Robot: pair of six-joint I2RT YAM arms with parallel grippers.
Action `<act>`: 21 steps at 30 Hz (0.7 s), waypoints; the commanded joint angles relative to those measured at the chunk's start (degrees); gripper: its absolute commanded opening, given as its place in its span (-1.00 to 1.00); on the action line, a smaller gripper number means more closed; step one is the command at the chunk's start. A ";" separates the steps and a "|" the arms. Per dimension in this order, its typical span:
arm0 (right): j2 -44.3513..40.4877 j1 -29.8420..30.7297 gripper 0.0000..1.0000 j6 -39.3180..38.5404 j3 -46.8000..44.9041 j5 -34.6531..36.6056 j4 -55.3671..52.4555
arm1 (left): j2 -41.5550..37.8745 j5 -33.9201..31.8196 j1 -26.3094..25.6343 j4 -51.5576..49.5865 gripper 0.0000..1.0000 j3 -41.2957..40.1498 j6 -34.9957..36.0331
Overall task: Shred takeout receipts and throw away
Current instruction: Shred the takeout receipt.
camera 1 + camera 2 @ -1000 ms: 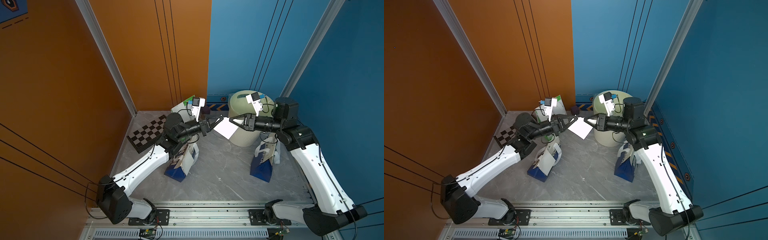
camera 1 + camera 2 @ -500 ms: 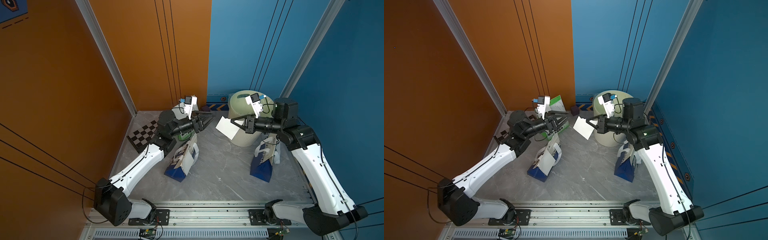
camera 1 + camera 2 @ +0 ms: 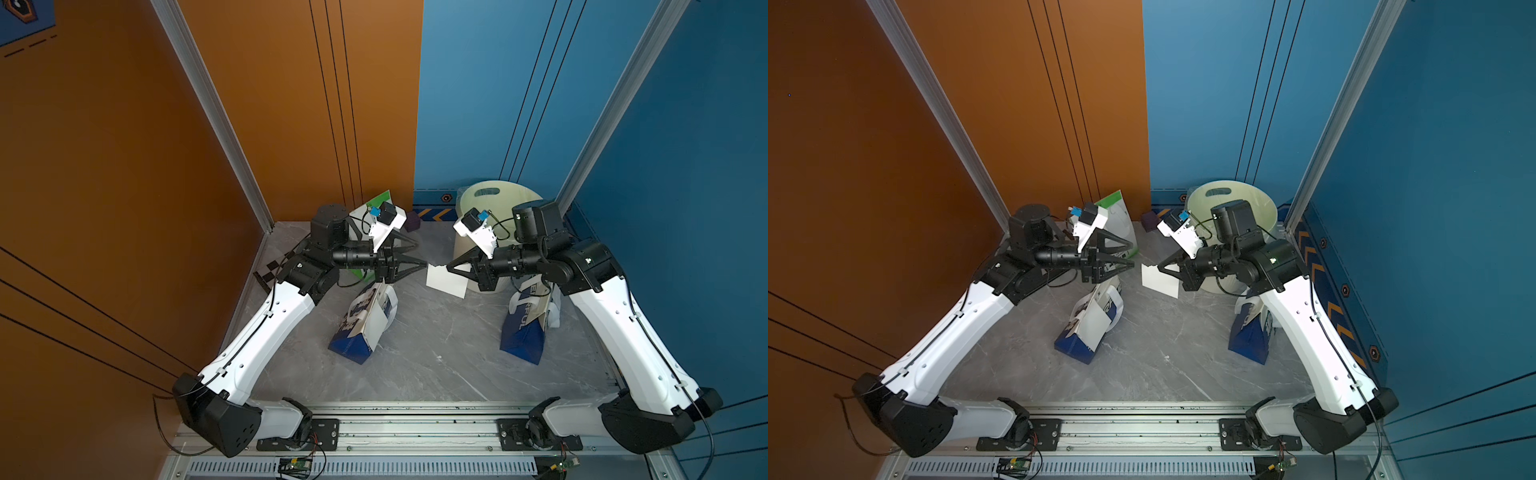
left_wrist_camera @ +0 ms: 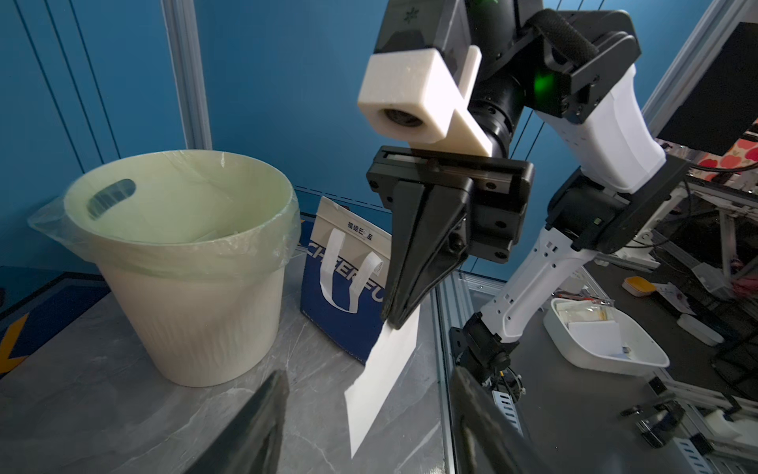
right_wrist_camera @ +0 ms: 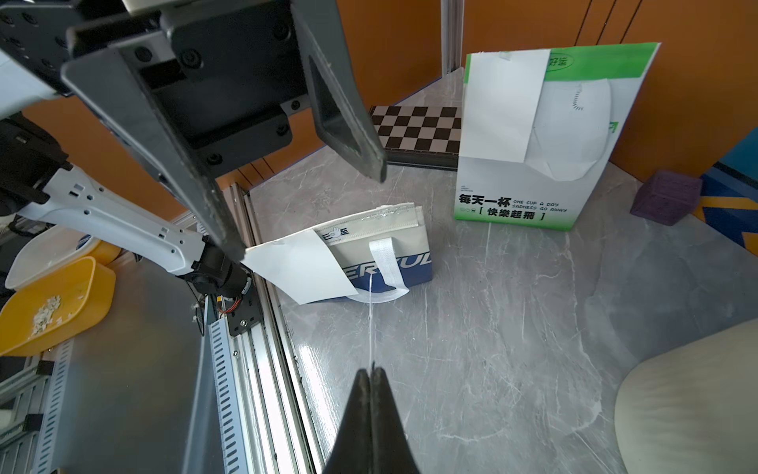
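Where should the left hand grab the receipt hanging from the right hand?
Probably the top edge of the receipt, close beside the right hand, with the left hand coming in level from its own side: the sheet hangs free below that pinch.

Bare tabletop (image 3: pixel 440 357) between left blue bag (image 3: pixel 353 349) and right blue bag (image 3: pixel 521 340), bin (image 3: pixel 511 193), green bag (image 3: pixel 382 198) behind

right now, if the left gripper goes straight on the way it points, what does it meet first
Most likely the receipt hanging from the shut right gripper; the open left gripper points at its near edge. Depth is unclear, so it could graze past.
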 commanded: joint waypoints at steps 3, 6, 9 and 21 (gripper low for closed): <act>0.76 1.48 -1.00 -3.26 3.31 -1.54 -2.76 | 1.37 5.46 -1.58 -3.76 0.22 0.30 5.06; 1.46 2.06 -1.00 -2.32 3.93 -3.74 -2.60 | 1.56 6.10 -2.17 -3.75 0.11 0.11 5.88; 2.32 2.73 -1.00 -1.62 4.91 -4.49 -2.59 | 1.55 6.15 -2.49 -3.75 -0.06 -0.50 6.59; 4.12 4.02 -1.00 -0.56 6.76 -3.84 -2.59 | 1.72 4.95 -3.15 -3.78 -0.53 -1.19 7.29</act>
